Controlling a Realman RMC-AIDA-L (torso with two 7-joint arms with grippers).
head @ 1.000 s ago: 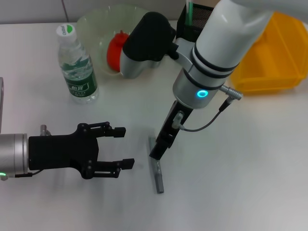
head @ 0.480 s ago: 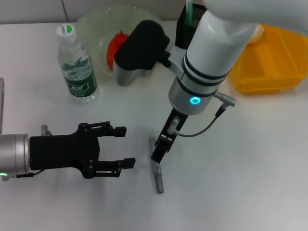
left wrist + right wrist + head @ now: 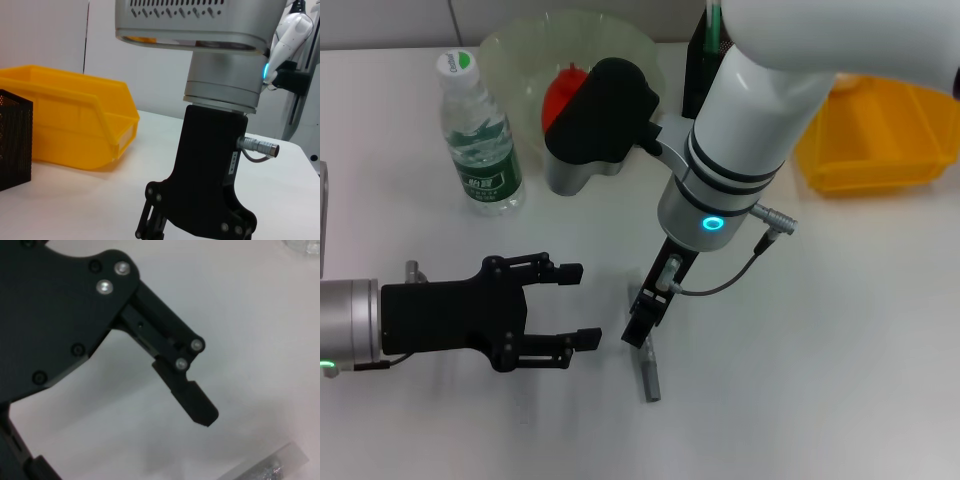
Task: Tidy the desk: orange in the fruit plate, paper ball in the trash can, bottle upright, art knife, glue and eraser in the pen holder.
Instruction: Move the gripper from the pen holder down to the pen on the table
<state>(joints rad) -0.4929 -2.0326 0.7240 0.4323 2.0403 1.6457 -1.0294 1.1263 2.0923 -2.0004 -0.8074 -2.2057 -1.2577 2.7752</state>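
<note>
"While the right gripper [image 3: 640, 327] hangs over that art knife [image 3: 649, 377], can you see if it has hold of it?"

"No. Its tip is right at the knife's far end, but its jaws are open. The knife lies flat on the surface. The left gripper [image 3: 578, 305] sits just beside the knife, on the robot's left, jaws spread and holding nothing."

"So how much is tidied?"

"A fair bit, I'd say. Beyond the knife, the orange [image 3: 560, 95] sits in the fruit plate [image 3: 510, 45], and the bottle [image 3: 480, 130] stands upright beside it. Farther from the knife, a green stick, the glue [image 3: 713, 18] I think, pokes out of the pen holder [image 3: 699, 72]."

"And what's left?"

"The knife, plainly. I can't spot the eraser or the paper ball anywhere, so I can't vouch for them. The trash can [image 3: 880, 135] is well off to the knife's right."
</note>
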